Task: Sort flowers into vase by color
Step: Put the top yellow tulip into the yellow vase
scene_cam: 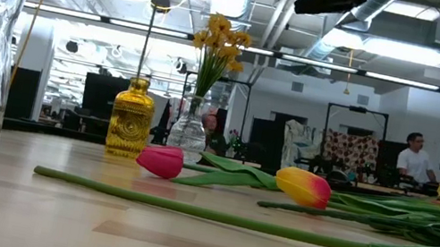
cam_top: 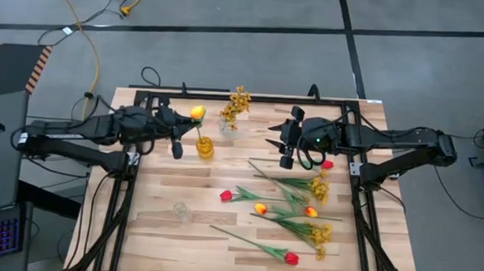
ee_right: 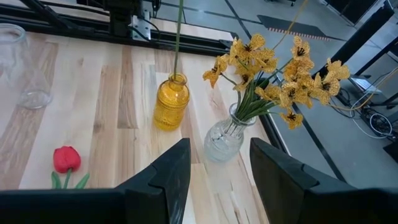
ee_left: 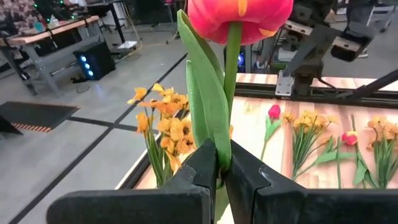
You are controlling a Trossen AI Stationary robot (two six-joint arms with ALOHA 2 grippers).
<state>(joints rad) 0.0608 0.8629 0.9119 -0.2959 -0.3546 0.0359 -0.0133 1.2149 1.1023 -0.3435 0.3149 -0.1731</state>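
While the left gripper point(ee_left: 219, 180) pinches a yellow-orange tulip point(cam_top: 197, 113) by its stem over the amber vase point(cam_top: 204, 147), insertion is in hand. Release seems next. At three o'clock the right gripper point(ee_right: 214, 180) hangs with jaws spread, empty.

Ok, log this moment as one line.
left gripper: shut on tulip, stem in yellow vase | right gripper: open, empty, near spray vase | flowers on table: unsorted
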